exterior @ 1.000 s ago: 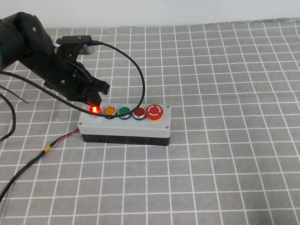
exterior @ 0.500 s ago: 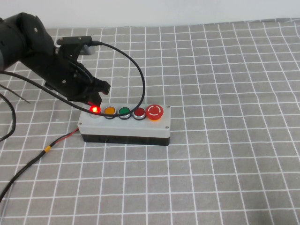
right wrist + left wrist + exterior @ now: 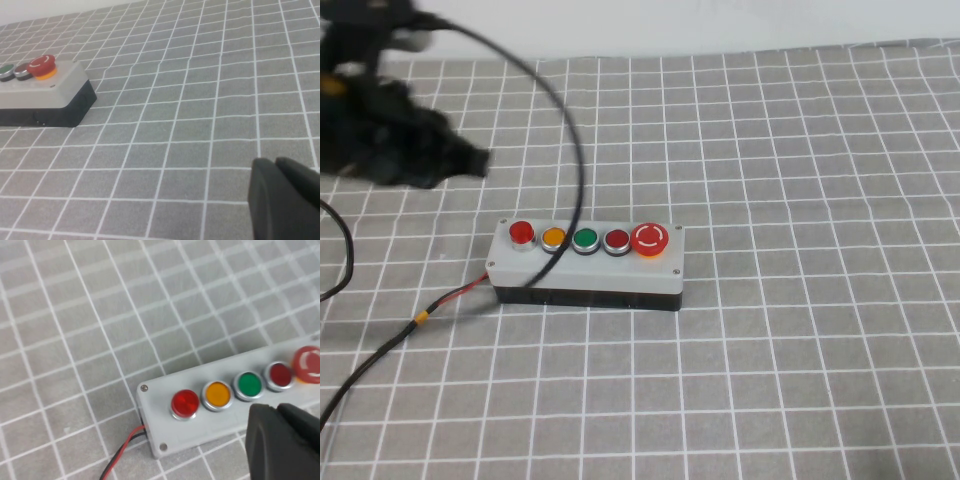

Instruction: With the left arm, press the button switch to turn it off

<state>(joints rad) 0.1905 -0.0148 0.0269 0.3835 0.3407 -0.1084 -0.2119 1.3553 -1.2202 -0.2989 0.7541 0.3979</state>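
The button switch [image 3: 521,233] is the small round red button at the left end of the grey five-button box [image 3: 590,272]; it is not glowing. In the left wrist view it [image 3: 185,403] sits by the box's [image 3: 156,412] corner. My left gripper [image 3: 472,159] is shut and empty, lifted up and to the left of the box, clear of the button. In its own view the left gripper [image 3: 278,412] hangs over the box's near edge. My right gripper [image 3: 275,164] is shut and empty over the cloth, far from the box [image 3: 55,87].
Orange [image 3: 553,238], green [image 3: 584,239], dark red [image 3: 616,240] and large mushroom [image 3: 650,239] buttons fill the rest of the box. A red-black wire [image 3: 450,298] leaves its left end. The arm's black cable [image 3: 575,170] loops across the box. Grey checked cloth covers the table.
My left arm has pulled up and to the left, off the red button. The button's glow has gone out.
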